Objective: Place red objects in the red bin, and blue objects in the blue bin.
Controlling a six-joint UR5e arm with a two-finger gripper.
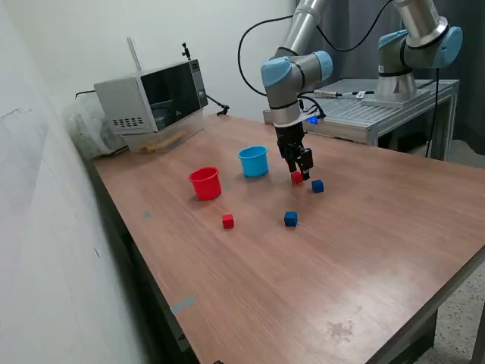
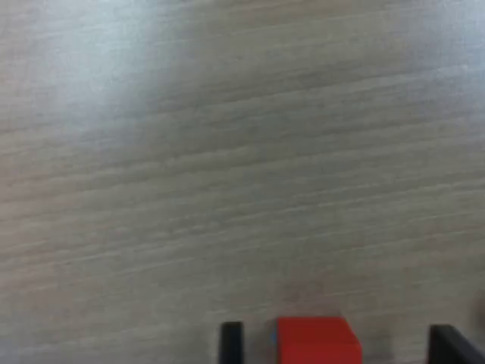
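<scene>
In the exterior view, a wooden table [image 1: 364,250] is seen with the arm [image 1: 292,72] reaching down from the far side, its gripper [image 1: 298,171] lowered onto a red cube [image 1: 296,177] near the table's middle. The cube is seen at the fingertips, low at the table surface; whether it rests on the wood cannot be told. A blue cube [image 1: 317,186] lies just beside it, to the exterior view's right. A second blue cube [image 1: 290,218] lies nearer the camera, apart from the first, and a second red cube [image 1: 228,221] lies to the exterior view's left of that one. The blue cup [image 1: 254,161] stands upright just left of the gripper, and the red cup [image 1: 205,183] stands upright further left and slightly nearer; the two cups are not touching. A microwave [image 1: 151,97] is seen at the far left end of the table. In the wrist view, blurred wood grain fills most of the picture. The red cube [image 2: 317,340] is seen between the two dark fingertips [image 2: 231,341], closer to one of them than to the other, with bare table showing on the wider side. The jaws are thus parted around the cube and not clenched on it.
</scene>
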